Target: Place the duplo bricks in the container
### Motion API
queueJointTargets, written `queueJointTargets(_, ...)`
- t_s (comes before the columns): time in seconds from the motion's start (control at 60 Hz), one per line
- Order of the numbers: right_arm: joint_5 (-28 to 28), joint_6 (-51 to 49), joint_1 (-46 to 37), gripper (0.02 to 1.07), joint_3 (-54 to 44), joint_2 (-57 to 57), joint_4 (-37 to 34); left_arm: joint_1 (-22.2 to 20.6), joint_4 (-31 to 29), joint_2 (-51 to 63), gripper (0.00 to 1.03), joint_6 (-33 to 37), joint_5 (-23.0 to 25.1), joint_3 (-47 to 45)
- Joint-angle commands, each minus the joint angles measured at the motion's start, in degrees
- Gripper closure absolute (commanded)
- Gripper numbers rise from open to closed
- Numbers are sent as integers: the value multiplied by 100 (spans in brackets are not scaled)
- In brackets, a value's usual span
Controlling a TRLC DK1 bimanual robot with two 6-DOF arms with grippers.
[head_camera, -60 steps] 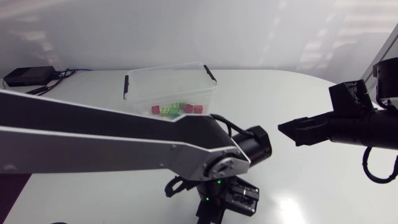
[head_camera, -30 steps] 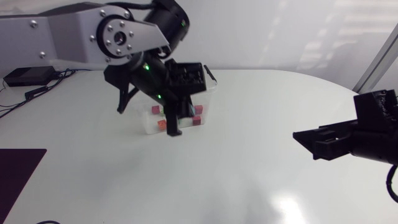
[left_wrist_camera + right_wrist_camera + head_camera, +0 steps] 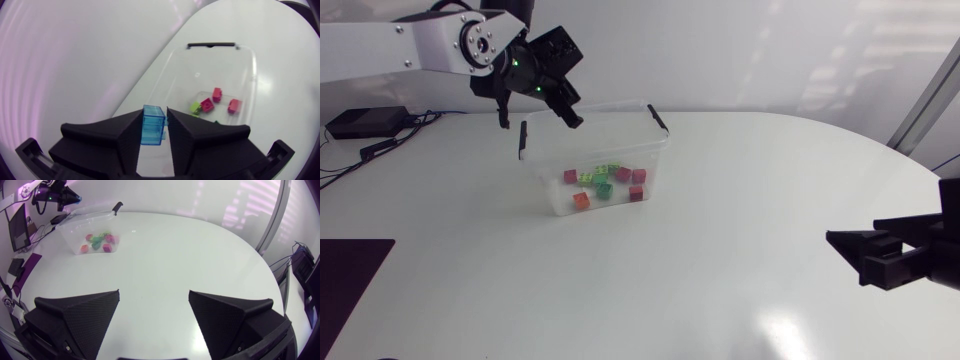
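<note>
A clear plastic container [image 3: 650, 140] with black handle clips stands at the back middle of the table. Several red and green duplo bricks [image 3: 603, 186] lie in it. My left gripper [image 3: 570, 113] hangs above the container's back left corner. In the left wrist view it [image 3: 154, 120] is shut on a translucent blue brick [image 3: 152, 132], with the container [image 3: 250, 65] ahead and below. My right gripper [image 3: 850, 245] is at the right, far from the container. It [image 3: 154, 294] stands open with nothing between its fingers.
A black box [image 3: 365, 122] with cables sits at the table's back left corner. A dark mat [image 3: 350, 275] lies at the left edge. Bare white tabletop [image 3: 720, 230] stretches between the container and my right gripper.
My left arm has swung from the table's front, over the container, up to its back left corner. My right gripper has drawn back to the right.
</note>
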Motion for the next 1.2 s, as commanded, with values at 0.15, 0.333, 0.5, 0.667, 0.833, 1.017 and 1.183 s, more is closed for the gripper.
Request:
queueJointTargets(0.15, 41, -273, -279, 7, 71, -438, -409, 246, 921, 412, 3, -465, -541, -212)
queueJointTargets(0.333, 217, -361, -358, 7, 89, -737, -532, 264, 1483, -300, 4, -781, -1033, -889)
queueJointTargets(0.5, 401, -325, -393, 7, 177, -895, -496, 317, 1633, -1469, 4, -1115, -1182, -1663)
queueJointTargets(0.667, 516, -308, -560, 7, 98, -1088, -338, 519, 1976, -2655, 4, -1370, -1358, -2462)
queueJointTargets(0.833, 621, -308, -613, 7, -69, -1220, -75, 809, 2354, -3807, 4, -1599, -1358, -3482)
queueJointTargets(1.017, 691, -308, -648, 7, -280, -1431, 215, 1134, 2679, -4993, 4, -1572, -1244, -4502)
queueJointTargets(1.183, 806, -308, -648, 7, -535, -1703, 497, 1433, 2679, -5978, 4, -1616, -998, -5205)
